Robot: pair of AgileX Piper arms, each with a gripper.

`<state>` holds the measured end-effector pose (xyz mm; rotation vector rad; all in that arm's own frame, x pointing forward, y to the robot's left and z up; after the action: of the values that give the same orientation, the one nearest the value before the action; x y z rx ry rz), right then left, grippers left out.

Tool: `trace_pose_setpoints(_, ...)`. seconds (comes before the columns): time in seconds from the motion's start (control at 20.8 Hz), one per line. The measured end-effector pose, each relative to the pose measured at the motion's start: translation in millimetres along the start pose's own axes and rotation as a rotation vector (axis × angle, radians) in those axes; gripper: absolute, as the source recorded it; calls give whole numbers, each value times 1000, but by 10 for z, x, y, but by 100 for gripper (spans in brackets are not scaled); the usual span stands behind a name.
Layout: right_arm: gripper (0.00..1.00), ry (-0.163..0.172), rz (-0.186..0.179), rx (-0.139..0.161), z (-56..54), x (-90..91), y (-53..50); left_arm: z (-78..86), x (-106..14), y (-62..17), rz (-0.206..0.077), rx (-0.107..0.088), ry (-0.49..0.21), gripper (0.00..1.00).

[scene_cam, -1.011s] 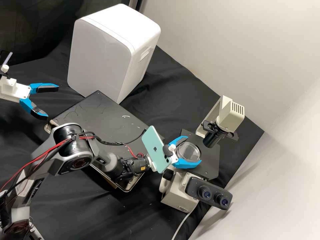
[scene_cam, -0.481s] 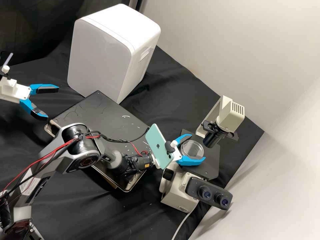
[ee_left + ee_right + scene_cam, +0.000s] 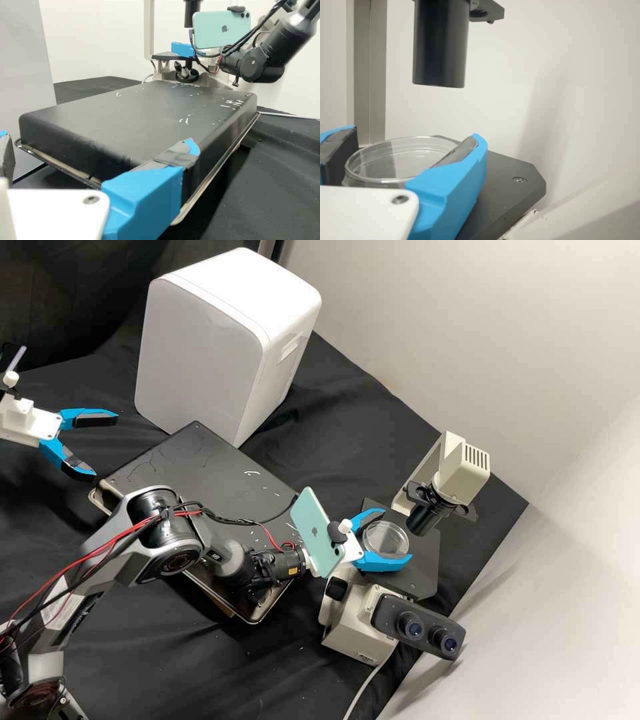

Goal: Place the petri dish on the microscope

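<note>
The clear petri dish sits between the blue fingers of my right gripper, which is shut on it from both sides. It is held at the microscope's black stage, just in front of the black condenser tube; whether its base touches the stage I cannot tell. In the right wrist view the petri dish fills my right gripper, with the stage under it and the tube above. My left gripper hangs open and empty at the far left.
A black foil-edged tray lies between the arms, its corner close to my left gripper. A tall white box stands behind it. The microscope's eyepieces jut forward, and a pale wall runs along the right.
My right gripper has carried the petri dish a little farther over the stage towards the condenser tube, then held still. The left arm has not moved.
</note>
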<state>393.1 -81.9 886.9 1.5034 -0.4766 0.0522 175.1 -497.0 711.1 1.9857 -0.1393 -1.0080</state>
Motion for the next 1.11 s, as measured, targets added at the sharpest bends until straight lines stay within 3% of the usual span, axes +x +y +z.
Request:
trace_pose_setpoints(0.14,100,-7,-1,-28,11,0,-17,0,0,0,0,0,0,100)
trace_pose_setpoints(0.29,100,-6,1,-33,10,0,-15,0,0,0,0,0,0,100)
trace_pose_setpoints(0.82,100,-4,4,-33,8,0,-13,0,0,0,0,0,0,100)
trace_pose_setpoints(1.11,100,-22,45,-17,8,-28,-29,0,0,0,0,0,0,100)
